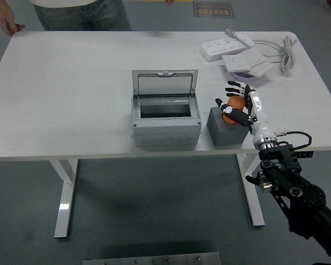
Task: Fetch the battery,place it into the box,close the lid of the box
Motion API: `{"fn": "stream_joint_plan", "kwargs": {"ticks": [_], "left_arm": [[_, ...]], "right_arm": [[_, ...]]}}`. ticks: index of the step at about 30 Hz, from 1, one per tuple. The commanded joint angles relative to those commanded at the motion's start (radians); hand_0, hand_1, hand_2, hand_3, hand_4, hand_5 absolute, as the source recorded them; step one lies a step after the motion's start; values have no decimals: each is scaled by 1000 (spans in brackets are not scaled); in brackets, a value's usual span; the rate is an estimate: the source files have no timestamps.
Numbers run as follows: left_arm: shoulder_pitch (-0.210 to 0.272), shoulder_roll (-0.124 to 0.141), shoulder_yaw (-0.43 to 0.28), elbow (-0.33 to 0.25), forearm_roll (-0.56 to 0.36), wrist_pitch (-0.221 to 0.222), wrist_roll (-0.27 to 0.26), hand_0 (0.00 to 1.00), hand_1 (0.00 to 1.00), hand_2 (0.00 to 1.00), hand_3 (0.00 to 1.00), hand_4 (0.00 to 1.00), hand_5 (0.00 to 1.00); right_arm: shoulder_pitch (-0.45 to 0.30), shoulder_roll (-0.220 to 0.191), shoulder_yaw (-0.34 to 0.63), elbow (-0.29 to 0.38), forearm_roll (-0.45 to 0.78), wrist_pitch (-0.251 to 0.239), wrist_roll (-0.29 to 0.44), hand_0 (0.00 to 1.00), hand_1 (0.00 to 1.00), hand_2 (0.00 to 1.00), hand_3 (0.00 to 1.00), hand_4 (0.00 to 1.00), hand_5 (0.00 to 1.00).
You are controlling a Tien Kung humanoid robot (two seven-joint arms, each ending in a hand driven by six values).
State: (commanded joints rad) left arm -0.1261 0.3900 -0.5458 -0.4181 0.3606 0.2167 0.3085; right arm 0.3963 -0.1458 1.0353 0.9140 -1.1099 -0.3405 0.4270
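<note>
White table [71, 83], grey box [166, 124] with lid [164, 84] raised at its centre, dark grey block [226, 131] right of the box, right hand [237, 105] curled around the orange battery [234, 109] standing in the block, power strips [237, 49] behind the block, person [80, 11] at the far edge left of the box

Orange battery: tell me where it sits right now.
In the head view, the orange battery stands in the grey block right of the open box, with the right hand closing around it.

Power strips [231, 48] with cord [287, 52]; person [77, 14] behind table [60, 88].
</note>
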Motion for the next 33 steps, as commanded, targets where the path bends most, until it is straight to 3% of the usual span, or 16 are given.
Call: {"fn": "stream_joint_plan", "kwargs": {"ticks": [11, 12, 33], "left_arm": [[-9, -1, 4, 1, 3, -1, -6, 651, 724, 666, 642, 732, 394], [-10, -1, 4, 1, 3, -2, -6, 650, 723, 666, 642, 729, 390], [-10, -2, 4, 1, 13, 0, -9, 649, 723, 666, 638, 722, 386]], "right_arm": [[0, -1, -18, -4, 0, -16, -8, 680, 689, 677, 731, 794, 109], [0, -1, -20, -6, 2, -16, -9, 654, 675, 668, 722, 670, 2], [2, -2, -38, -12, 7, -8, -15, 667, 693, 694, 725, 664, 2]]}}
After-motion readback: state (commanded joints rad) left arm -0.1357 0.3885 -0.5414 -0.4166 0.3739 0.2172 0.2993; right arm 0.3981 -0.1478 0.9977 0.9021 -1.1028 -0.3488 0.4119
